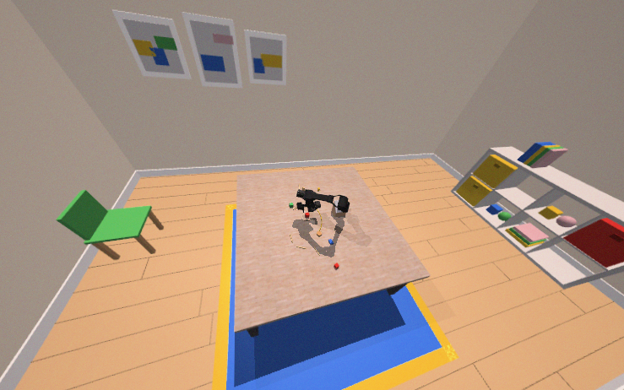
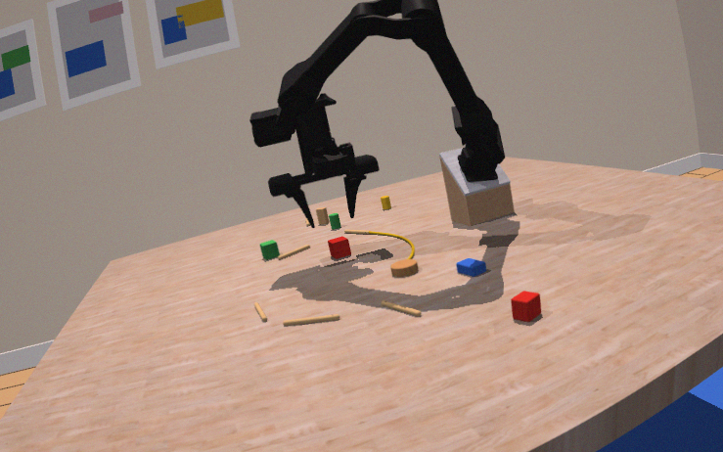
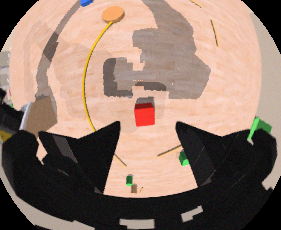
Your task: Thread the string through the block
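The round wooden button [image 1: 318, 234] [image 2: 404, 268] [image 3: 113, 14] lies on the table. The yellow string [image 2: 403, 240] [image 3: 84, 85] curves from it to the thin stick [image 2: 353, 232] [image 3: 120, 160], which lies on the table. My gripper [image 2: 333, 221] [image 3: 148, 124] is open and empty, pointing down above the table; its left finger hides part of the string in the wrist view. A small tan block [image 2: 322, 215] [image 3: 134, 189] stands farther back; I cannot make out a hole in it.
A red cube [image 2: 338, 248] [image 3: 144, 116] lies near the gripper. A green cube [image 2: 269, 249] has a loose stick [image 2: 293, 251] beside it. A green cylinder [image 2: 335, 221] and yellow cylinder [image 2: 385, 203] stand behind. A blue block [image 2: 471, 267], another red cube [image 2: 525, 306] and more sticks lie nearer the front.
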You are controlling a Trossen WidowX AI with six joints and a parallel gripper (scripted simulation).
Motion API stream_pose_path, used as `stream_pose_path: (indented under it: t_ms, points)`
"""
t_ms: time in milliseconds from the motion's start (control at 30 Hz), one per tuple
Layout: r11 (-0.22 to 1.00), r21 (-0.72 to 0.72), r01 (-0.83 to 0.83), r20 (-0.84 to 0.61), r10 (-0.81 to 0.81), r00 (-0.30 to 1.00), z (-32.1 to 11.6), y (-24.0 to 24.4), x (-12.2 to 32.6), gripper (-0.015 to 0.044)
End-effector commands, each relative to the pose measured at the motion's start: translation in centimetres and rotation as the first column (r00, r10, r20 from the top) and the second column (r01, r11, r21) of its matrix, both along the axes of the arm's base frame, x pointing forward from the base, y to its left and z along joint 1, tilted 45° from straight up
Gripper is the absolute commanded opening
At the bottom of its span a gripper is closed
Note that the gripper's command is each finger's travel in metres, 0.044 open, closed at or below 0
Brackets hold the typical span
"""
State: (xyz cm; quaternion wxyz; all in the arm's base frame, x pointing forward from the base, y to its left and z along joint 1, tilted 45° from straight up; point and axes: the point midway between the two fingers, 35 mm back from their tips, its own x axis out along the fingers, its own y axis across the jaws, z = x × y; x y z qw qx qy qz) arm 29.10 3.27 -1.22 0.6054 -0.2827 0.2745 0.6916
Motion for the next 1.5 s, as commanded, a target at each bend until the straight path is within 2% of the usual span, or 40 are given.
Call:
stream_pose_path:
  t_ms: [0,367,667,1333,1467]
  points:
    - [1.000,0.000,0.000,0.000,0.000,1.000,0.00,0.01,-0.01,0.0236]
    - [1.000,0.000,0.000,0.000,0.000,1.000,0.00,0.01,-0.01,0.0236]
    - [1.000,0.000,0.000,0.000,0.000,1.000,0.00,0.00,-0.01,0.0000]
    - [1.000,0.000,0.000,0.000,0.000,1.000,0.00,0.00,-0.01,0.0000]
    - [1.000,0.000,0.000,0.000,0.000,1.000,0.00,0.00,-0.01,0.0105]
